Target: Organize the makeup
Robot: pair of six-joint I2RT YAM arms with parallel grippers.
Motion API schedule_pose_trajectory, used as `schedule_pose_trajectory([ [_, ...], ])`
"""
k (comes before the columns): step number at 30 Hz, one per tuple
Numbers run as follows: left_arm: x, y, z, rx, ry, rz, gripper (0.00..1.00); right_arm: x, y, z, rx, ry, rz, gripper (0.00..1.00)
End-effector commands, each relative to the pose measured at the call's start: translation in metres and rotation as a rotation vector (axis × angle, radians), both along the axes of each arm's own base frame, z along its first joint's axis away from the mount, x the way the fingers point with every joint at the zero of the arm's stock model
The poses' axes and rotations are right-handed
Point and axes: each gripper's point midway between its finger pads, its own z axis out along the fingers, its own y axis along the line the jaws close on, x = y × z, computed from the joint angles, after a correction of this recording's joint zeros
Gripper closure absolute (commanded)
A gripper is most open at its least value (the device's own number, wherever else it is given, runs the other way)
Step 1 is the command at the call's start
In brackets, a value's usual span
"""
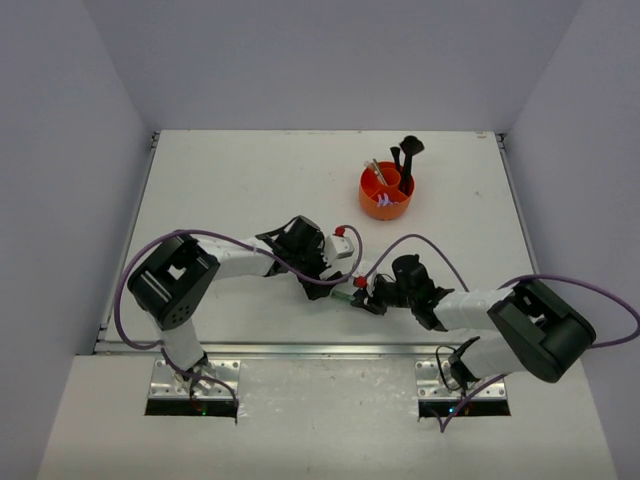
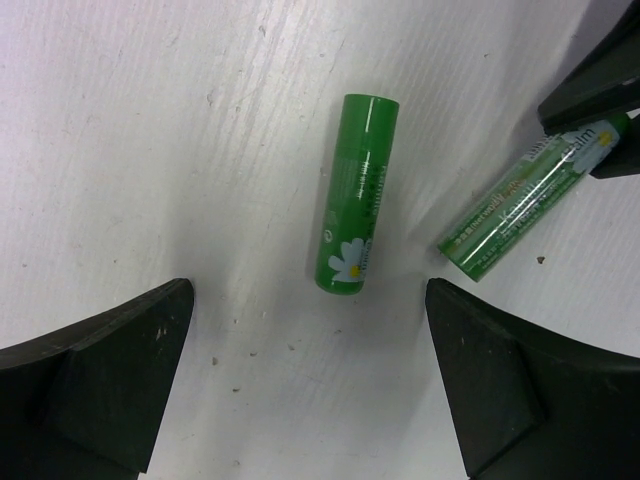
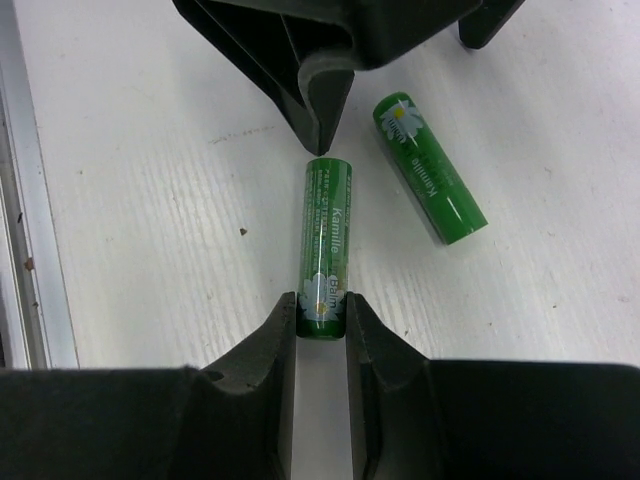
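The right gripper pinches a green tube, the pinched tube, at its daisy end: both fingertips press on the sides of that end, w/ no gap visible. The rest of the pinched tube points away from the wrist, over the white table; whether it lies on the table or is a bit lifted, I cannot tell. The left gripper is spread wide, its two fingers far from each other and touching nothing. A second green tube, the loose tube, lies flat on the table in the gap of the left gripper, approx. in the middle, apart from both fingers. In the left wrist cam the pinched tube is at the right edge, slanted, its upper end btw. the dark fingers of the right gripper. In the right wrist cam one finger of the left gripper hangs very near the far end of the pinched tube; contact or not, cannot tell. The two tubes are just beside each other, not touching, in the near-middle part of the table. An orange cup stands well apart, at the back, just right of the middle, w/ black brushes incl. a fan-headed one, a tan stick and a lilac piece inside.
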Motion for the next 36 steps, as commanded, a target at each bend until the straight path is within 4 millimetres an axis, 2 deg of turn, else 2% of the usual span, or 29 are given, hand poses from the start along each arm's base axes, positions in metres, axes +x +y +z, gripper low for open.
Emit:
schedule_pose_trajectory([
  [1, 0.005, -0.009, 0.002, -0.015, 0.006, 0.011, 0.00, 0.003, 0.002, 0.014, 0.027, -0.007, -0.027, 1.00],
  [9, 0.009, -0.013, 0.000, -0.018, 0.018, 0.032, 0.00, -0.006, -0.003, 0.029, 0.068, 0.016, -0.067, 1.00],
  [14, 0.009, -0.013, -0.001, -0.013, 0.017, 0.032, 0.00, -0.012, -0.001, 0.043, 0.082, 0.007, -0.025, 1.00],
  [21, 0.010, -0.011, -0.002, -0.005, 0.018, 0.039, 0.00, -0.021, -0.017, 0.060, -0.020, -0.062, 0.047, 1.00],
  [25, 0.009, -0.011, -0.003, -0.001, 0.019, 0.039, 0.00, -0.013, -0.019, 0.096, 0.031, -0.190, 0.022, 1.00],
  [30, 0.008, -0.011, -0.003, -0.002, 0.023, 0.037, 0.00, 0.001, -0.022, 0.139, 0.079, -0.255, -0.035, 1.00],
  [33, 0.008, -0.010, -0.003, -0.001, 0.024, 0.040, 0.00, 0.016, -0.026, 0.169, 0.099, -0.299, -0.087, 1.00],
  [34, 0.008, -0.011, -0.003, -0.001, 0.024, 0.037, 0.00, 0.022, -0.026, 0.184, 0.119, -0.312, -0.106, 1.00],
  [36, 0.007, -0.010, -0.003, -0.002, 0.026, 0.039, 0.00, 0.033, -0.032, 0.200, 0.139, -0.323, -0.150, 1.00],
])
